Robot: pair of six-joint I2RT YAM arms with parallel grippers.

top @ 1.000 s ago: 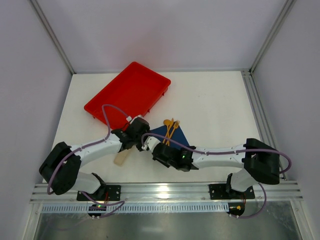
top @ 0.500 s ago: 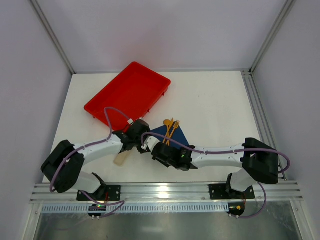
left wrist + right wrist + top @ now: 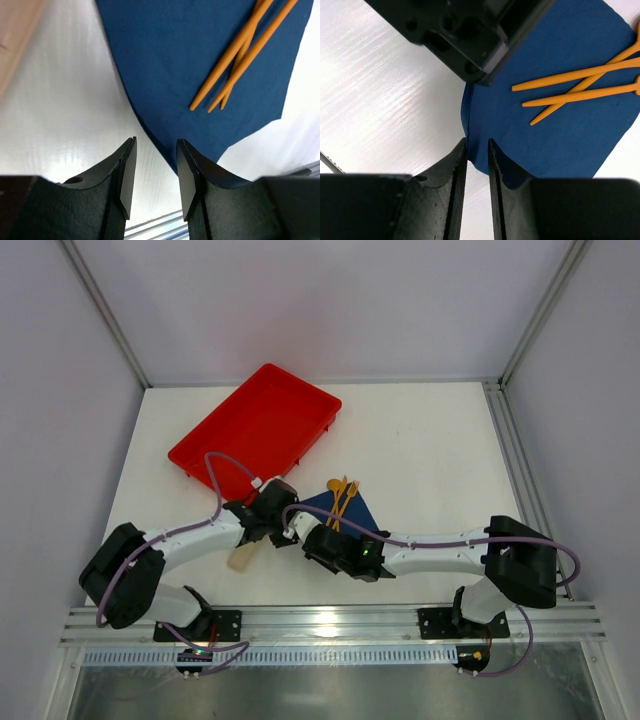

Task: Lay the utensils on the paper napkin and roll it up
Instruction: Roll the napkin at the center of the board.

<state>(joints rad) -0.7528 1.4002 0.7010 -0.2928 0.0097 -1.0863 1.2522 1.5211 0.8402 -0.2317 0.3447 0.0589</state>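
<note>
The thin, limp paper napkin lay on the counter under the orange utensils, probably best pinched at its near edge, where the left fingers stood apart and the right fingers barely apart.

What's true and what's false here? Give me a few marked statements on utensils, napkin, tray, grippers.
1. The utensils lie on the napkin. True.
2. The napkin sits in the tray. False: it lies on the table, outside the tray.
3. The left gripper holds a utensil. False: its jaws are open and empty.
4. The left gripper and the right gripper are both at the napkin's edge. True.
</note>
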